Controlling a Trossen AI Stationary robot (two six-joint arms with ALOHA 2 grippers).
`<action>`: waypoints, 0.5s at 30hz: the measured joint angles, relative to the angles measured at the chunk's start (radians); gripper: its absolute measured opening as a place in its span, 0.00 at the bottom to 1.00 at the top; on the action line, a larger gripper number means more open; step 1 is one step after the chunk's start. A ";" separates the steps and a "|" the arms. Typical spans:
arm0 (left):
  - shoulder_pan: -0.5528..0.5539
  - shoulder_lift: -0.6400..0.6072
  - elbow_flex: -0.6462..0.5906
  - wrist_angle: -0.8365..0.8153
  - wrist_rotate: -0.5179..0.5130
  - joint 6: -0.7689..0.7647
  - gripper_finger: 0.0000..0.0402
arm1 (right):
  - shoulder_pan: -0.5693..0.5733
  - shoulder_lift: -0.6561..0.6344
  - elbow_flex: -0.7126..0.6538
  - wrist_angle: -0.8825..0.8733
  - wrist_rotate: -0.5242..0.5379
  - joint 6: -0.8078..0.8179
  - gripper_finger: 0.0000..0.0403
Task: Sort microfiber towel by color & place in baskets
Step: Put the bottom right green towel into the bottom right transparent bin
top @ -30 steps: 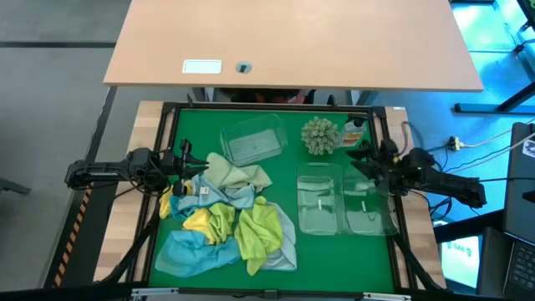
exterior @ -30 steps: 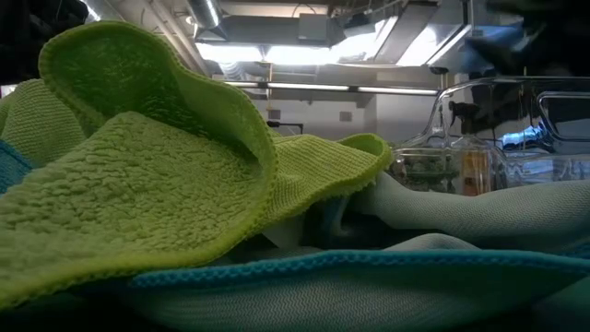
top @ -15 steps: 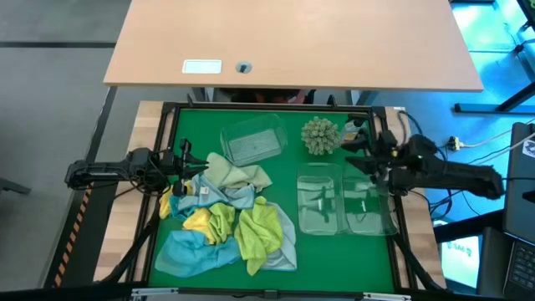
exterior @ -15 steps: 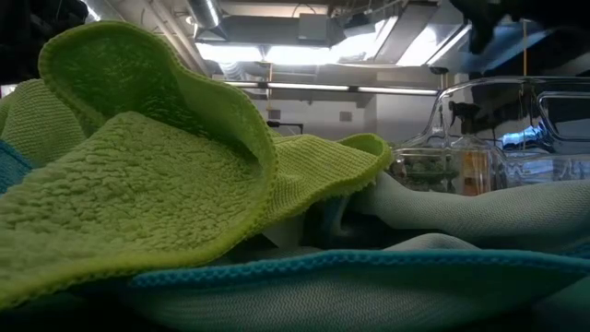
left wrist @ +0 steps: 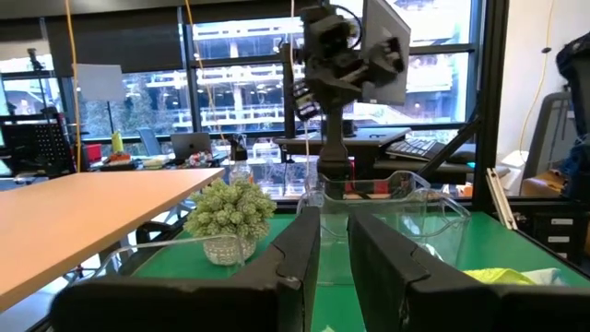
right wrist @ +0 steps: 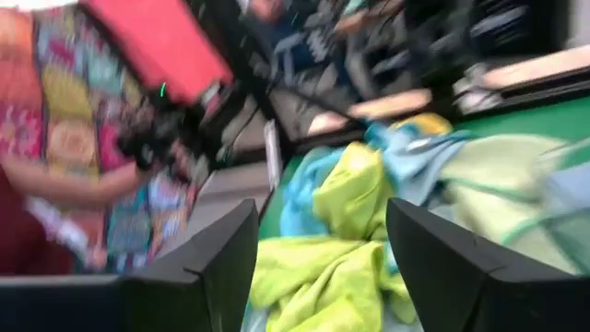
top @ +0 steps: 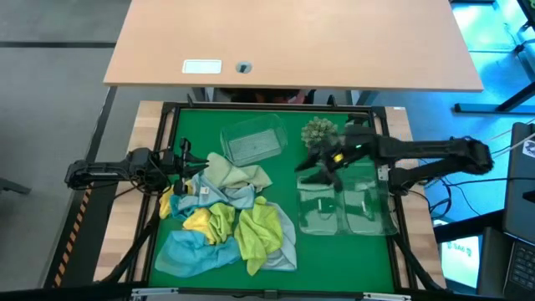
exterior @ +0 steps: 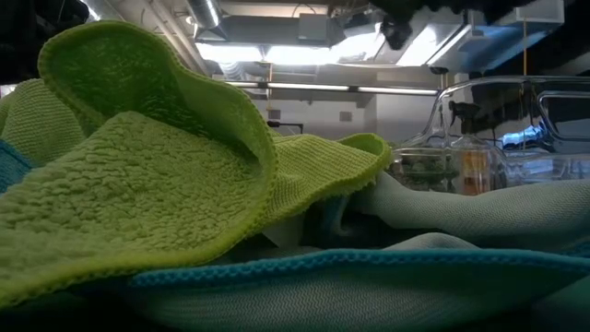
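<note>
From above, a green mat (top: 276,259) covers the table inside a black frame, with a tan desk (top: 292,42) beyond it. The towels (top: 226,219) lie heaped on the mat's left half: lime green, yellow, light blue and pale grey-blue, overlapping. Three clear bins stand empty: one bin (top: 251,142) at the back near the middle, tilted, and a pair (top: 344,209) side by side on the right. A potted plant (top: 318,134) sits between the back bin and the right arm. The left gripper (top: 194,170) rests at the heap's left edge; its fingers are near together, and I cannot tell whether they pinch cloth. The right gripper (top: 322,171) hangs over the near-left bin of the pair, jaws spread, holding nothing.

The low view sits right against the heap: a lime towel (exterior: 147,175) fills the frame, with a teal hem below and pale cloth to the right. Behind these show a bin wall (exterior: 498,111), ceiling lights, and the dark right arm at the top.

The left wrist view looks across the mat to the plant (left wrist: 230,210), a bin (left wrist: 406,189), the right arm raised above it, and large windows behind. Its own fingers (left wrist: 300,249) stand close, with a narrow gap.

The right wrist view, blurred, shows its fingers (right wrist: 221,258) wide apart over lime, yellow and blue towels, and a person in patterned clothing beyond the table.
</note>
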 joint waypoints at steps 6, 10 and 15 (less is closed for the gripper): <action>0.000 0.000 0.000 0.000 -0.005 0.000 0.14 | 0.122 0.171 0.159 -0.121 0.079 -0.172 0.59; 0.000 0.000 0.000 0.000 -0.022 0.000 0.14 | 0.178 0.255 0.232 -0.185 0.214 -0.223 0.59; 0.000 0.000 0.000 0.000 -0.022 0.000 0.14 | 0.220 0.340 0.271 -0.196 0.303 -0.227 0.59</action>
